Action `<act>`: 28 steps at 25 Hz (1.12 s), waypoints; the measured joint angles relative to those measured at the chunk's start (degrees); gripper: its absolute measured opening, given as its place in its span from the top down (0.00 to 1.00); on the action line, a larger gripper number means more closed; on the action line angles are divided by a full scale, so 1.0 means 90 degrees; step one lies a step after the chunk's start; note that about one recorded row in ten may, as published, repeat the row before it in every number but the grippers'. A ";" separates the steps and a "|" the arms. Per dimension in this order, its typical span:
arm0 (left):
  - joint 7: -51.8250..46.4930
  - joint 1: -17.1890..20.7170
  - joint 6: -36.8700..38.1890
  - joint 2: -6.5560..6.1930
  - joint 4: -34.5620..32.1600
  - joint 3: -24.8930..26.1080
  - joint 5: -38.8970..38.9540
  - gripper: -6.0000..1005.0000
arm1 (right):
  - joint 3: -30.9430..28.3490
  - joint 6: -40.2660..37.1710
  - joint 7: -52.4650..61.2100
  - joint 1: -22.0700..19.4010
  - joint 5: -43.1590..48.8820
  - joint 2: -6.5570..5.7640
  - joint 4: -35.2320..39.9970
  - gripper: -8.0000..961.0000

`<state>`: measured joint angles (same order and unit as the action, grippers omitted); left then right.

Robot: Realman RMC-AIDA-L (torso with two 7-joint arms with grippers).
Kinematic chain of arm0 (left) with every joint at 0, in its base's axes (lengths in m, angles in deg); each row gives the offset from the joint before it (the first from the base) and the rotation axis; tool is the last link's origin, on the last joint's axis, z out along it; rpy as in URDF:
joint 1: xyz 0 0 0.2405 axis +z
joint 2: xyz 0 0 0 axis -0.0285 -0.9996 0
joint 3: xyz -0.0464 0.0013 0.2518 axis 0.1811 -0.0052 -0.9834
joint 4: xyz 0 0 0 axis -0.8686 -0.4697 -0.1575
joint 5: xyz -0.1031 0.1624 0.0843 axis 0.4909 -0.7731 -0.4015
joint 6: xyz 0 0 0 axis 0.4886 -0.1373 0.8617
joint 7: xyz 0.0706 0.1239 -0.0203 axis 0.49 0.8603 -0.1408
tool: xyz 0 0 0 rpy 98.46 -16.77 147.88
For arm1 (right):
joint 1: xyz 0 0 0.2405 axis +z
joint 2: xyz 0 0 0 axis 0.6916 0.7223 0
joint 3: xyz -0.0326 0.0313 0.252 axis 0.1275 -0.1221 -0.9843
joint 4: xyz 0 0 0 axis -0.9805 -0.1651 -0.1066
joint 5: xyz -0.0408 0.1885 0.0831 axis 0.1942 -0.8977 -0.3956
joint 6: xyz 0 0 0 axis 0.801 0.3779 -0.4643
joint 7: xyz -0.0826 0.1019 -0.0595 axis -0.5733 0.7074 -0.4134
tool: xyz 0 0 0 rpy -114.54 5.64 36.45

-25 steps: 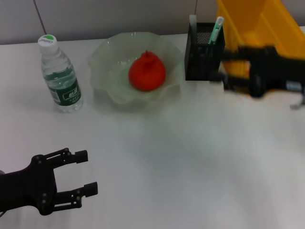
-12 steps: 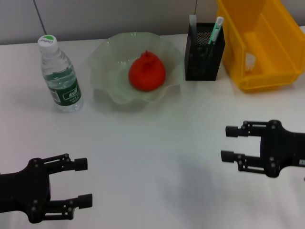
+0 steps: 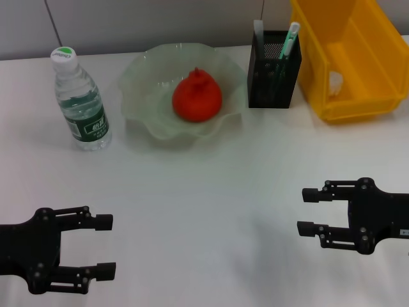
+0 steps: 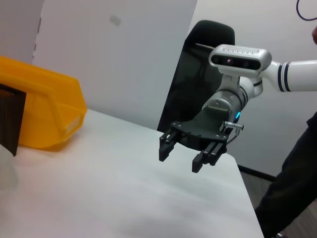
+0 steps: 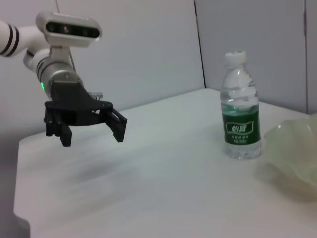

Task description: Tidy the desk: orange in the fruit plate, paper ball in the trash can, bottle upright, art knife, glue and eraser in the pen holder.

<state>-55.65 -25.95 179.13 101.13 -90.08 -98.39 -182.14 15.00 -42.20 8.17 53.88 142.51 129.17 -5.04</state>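
White tabletop (image 3: 211,185) runs across the whole head view, with everything standing in a row along its far edge. Toward the far left corner the water bottle (image 3: 79,101) stands upright, cap on, its green label facing forward; the right wrist view shows it upright too (image 5: 240,117). Just to the right of it sits the pale green glass fruit plate (image 3: 144,89) with wavy rim, and the orange (image 3: 197,97) lies in its middle. Right of the plate, near but apart from it, is the black mesh pen holder (image 3: 273,83) — a white item and a green-and-white one stick up out of it, too small to name with certainty. Touching or just beside the holder, at the far right corner, stands the yellow bin (image 3: 358,70) serving as trash can; a pale patch shows on its inner wall, and I cannot tell whether it is the paper ball.

Both arms reach in from the sides above the near part of the table, well apart from the row. The left gripper (image 3: 105,246) is near the near left corner, fingers spread wide and holding nothing; the right wrist view shows it the same way (image 5: 91,130). The right gripper (image 3: 307,212) is toward the near right side, only partly open and empty — confirmed from the left wrist view (image 4: 181,156).
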 joint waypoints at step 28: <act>-0.0224 -0.0031 -0.0037 0.0063 -0.0106 0.0045 -0.0014 0.19 | -0.0001 0.0234 -0.0367 0.0156 -0.0028 0.0018 -0.0649 0.37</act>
<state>-57.67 -26.23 178.80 101.70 -91.04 -97.99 -182.27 15.00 -40.09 4.86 55.28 142.26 129.33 -10.89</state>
